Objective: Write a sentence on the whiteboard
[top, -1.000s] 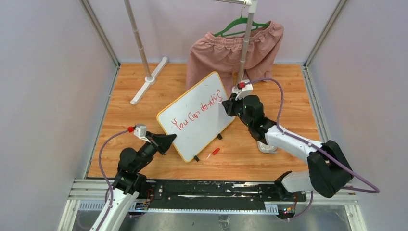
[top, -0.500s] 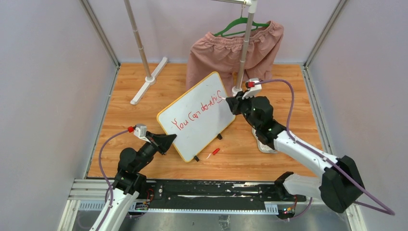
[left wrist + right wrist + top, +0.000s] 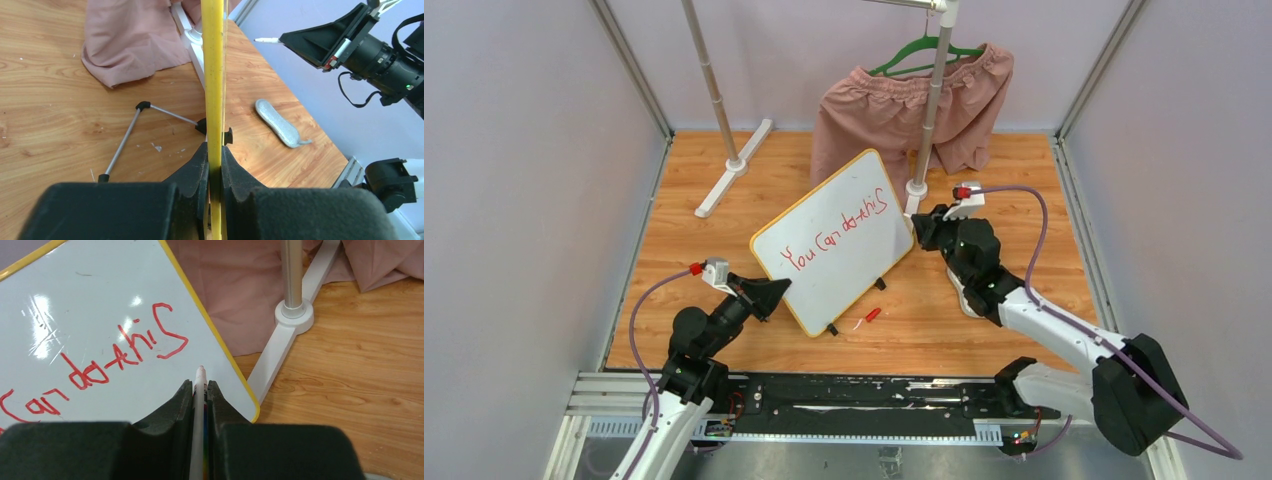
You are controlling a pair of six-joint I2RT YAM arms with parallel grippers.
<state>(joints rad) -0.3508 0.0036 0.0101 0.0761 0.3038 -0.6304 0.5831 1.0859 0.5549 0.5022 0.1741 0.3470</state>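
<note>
The whiteboard (image 3: 836, 238) with a yellow frame stands tilted on the wooden floor, propped on a wire stand. The sentence (image 3: 839, 231) in red reads roughly "You can do this"; its end shows in the right wrist view (image 3: 125, 347). My left gripper (image 3: 774, 293) is shut on the whiteboard's yellow edge (image 3: 214, 75) at the middle of its left side. My right gripper (image 3: 921, 228) is shut on a white marker (image 3: 199, 390), just off the board's right edge, the tip pointing at the board's surface near the last word. The marker's red cap (image 3: 871, 315) lies on the floor.
A clothes rack with white feet (image 3: 734, 168) stands at the back, pink shorts (image 3: 904, 105) on a green hanger draped over it. A grey oblong object (image 3: 280, 123) lies on the floor under my right arm. The board's wire stand (image 3: 127, 134) reaches back behind it.
My right gripper with the marker has pulled away from the end of the sentence, moving right, off the board's edge. The left gripper and the board have not moved.
</note>
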